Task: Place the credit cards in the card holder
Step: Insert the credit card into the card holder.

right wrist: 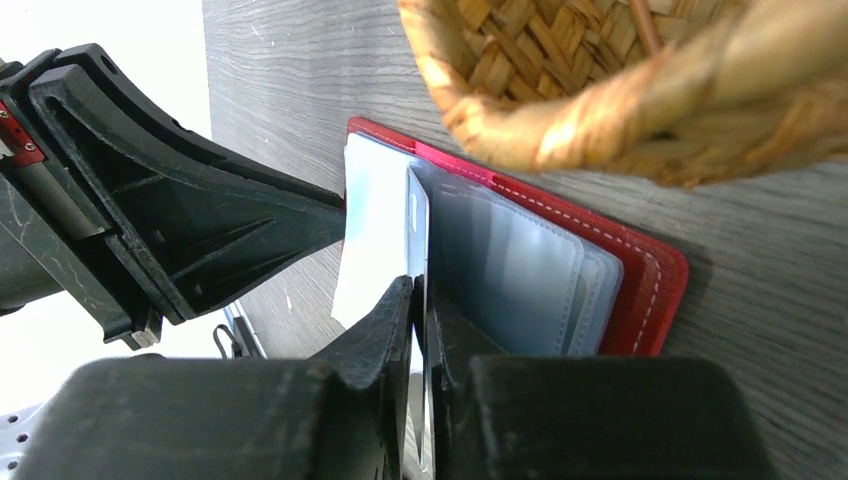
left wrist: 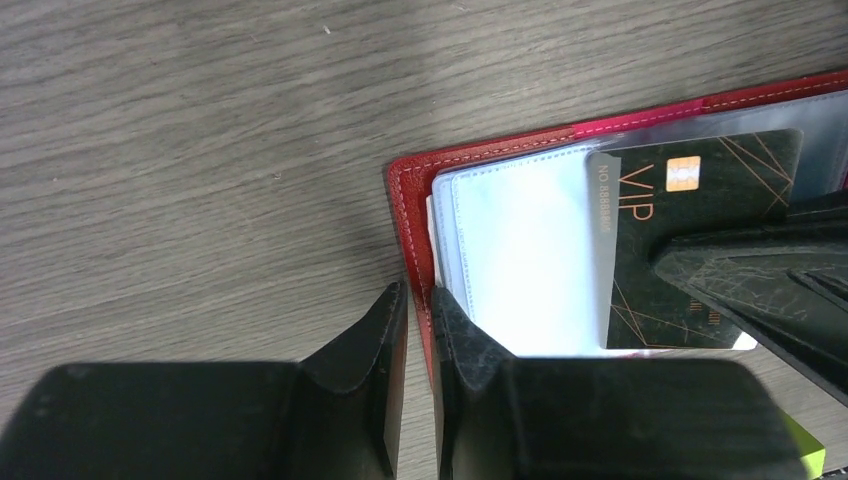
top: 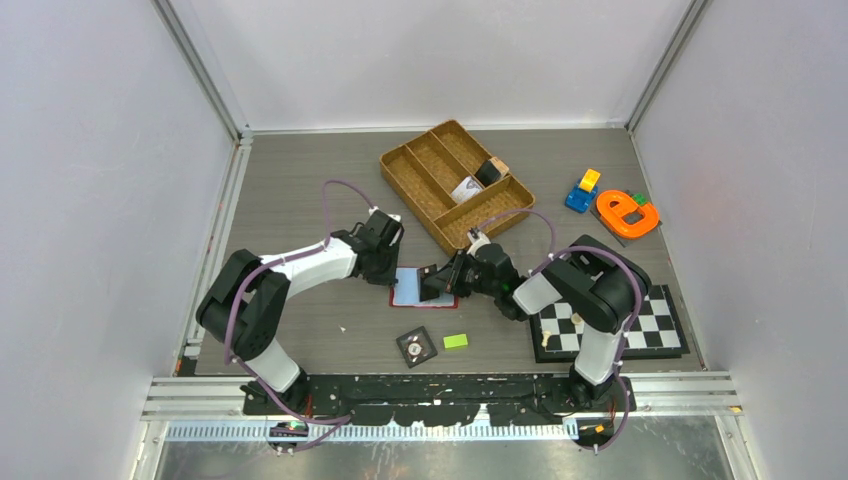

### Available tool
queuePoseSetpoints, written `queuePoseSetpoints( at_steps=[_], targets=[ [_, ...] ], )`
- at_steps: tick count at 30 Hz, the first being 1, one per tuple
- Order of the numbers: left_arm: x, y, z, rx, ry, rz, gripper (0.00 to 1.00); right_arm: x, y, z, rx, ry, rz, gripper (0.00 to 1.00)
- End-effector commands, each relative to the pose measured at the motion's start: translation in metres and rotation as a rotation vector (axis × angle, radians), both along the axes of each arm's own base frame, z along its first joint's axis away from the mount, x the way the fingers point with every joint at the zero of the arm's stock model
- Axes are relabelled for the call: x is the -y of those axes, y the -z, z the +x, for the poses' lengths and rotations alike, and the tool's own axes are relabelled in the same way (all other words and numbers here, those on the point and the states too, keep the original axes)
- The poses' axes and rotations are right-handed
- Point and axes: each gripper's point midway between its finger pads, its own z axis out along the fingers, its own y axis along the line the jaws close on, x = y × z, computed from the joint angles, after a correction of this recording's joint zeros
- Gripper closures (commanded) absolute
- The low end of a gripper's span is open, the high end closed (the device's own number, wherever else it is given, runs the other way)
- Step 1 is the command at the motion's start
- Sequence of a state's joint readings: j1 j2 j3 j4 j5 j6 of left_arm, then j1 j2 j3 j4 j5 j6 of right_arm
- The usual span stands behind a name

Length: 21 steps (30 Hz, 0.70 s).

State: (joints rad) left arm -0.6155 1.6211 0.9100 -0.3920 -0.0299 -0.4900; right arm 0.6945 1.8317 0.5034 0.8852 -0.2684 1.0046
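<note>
The card holder [top: 410, 284] is laid open on the tabletop [left wrist: 200, 150], dead centre of the top view. Its red edge lies between the fingers of the narrow left gripper [left wrist: 418, 340], bottom middle of the left wrist view. A dark VIP credit card [left wrist: 690, 230] is seen over the clear sleeves, clamped edge-on in the nearly closed right gripper [right wrist: 420, 330]. How far it's tucked in can't be made out, tbh. Its lower right is covered by the right gripper, and the woven tray [right wrist: 620, 90] is cut off at the upper right of the right wrist view.
</note>
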Motion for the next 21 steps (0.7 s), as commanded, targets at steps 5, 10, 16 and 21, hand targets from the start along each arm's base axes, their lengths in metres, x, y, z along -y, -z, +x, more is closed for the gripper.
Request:
queuePoseSetpoints(
  at_steps=[5, 10, 16, 21],
  targets=[
    [-0.012, 0.010, -0.017, -0.061, -0.005, 0.040, 0.84, 0.026, 0.019, -0.013, -0.069, 0.064, -0.173, 0.69],
    [-0.011, 0.009, -0.017, -0.058, -0.004, 0.033, 0.84, 0.028, 0.019, -0.014, -0.059, 0.046, -0.290, 0.61],
    [-0.010, 0.010, -0.017, -0.058, -0.002, 0.025, 0.84, 0.036, 0.021, -0.015, -0.049, 0.058, -0.406, 0.53],
    [-0.008, 0.011, -0.018, -0.063, 0.003, 0.016, 0.85, 0.045, 0.025, -0.011, -0.049, 0.101, -0.475, 0.53]
  ],
)
